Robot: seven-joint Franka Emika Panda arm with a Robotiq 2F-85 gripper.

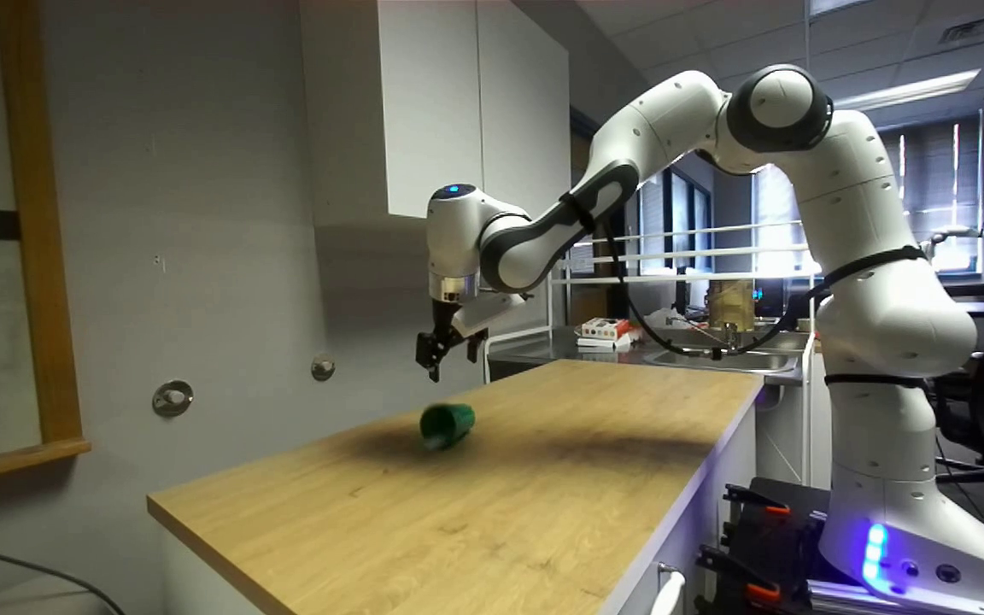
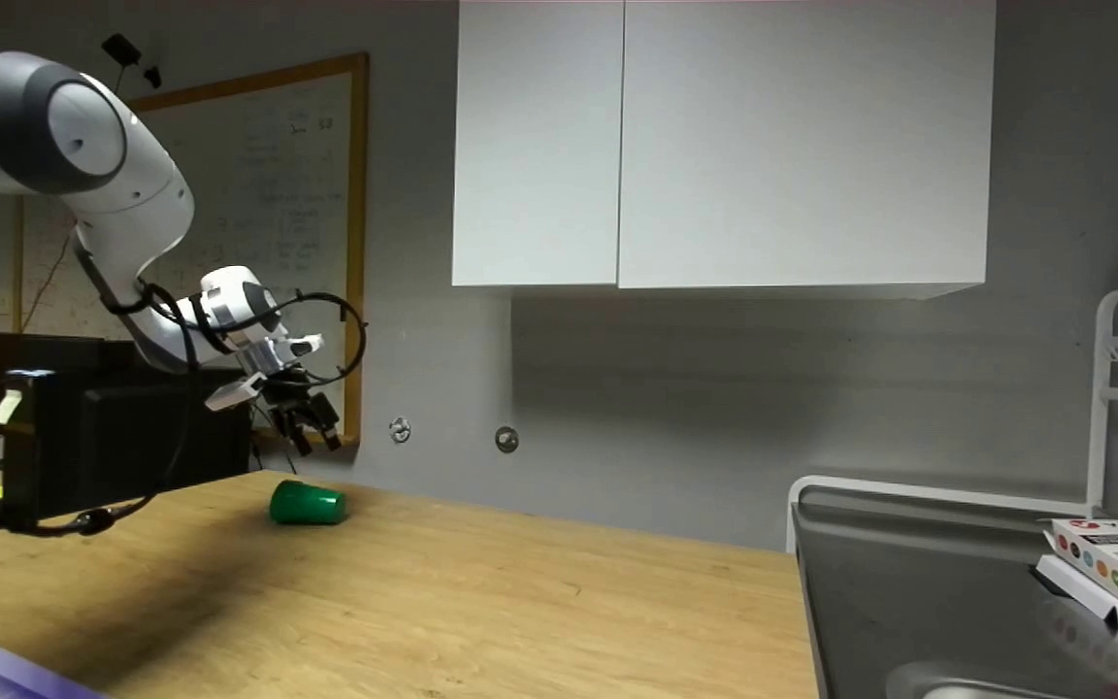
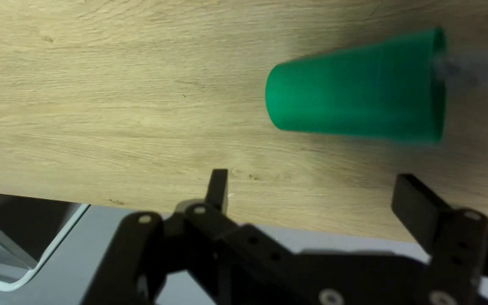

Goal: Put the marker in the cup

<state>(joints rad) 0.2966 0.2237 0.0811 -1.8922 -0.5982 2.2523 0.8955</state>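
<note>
A green cup (image 3: 354,93) lies on its side on the wooden tabletop. It also shows in both exterior views (image 1: 447,424) (image 2: 307,503). At its mouth in the wrist view is a blurred, pale greyish shape (image 3: 472,70) that may be the marker, but it is too blurred to tell. No other marker shows. My gripper (image 3: 311,182) is open, with nothing between its fingers. It hangs above the table, higher than the cup and apart from it, in both exterior views (image 1: 455,363) (image 2: 317,442).
The wooden table (image 1: 500,530) runs along a grey wall. A white wall cabinet (image 1: 475,102) hangs above the back of the table. A red and white box (image 2: 1117,558) lies on the dark counter by the sink (image 1: 723,360). A white rail (image 2: 947,493) edges that counter.
</note>
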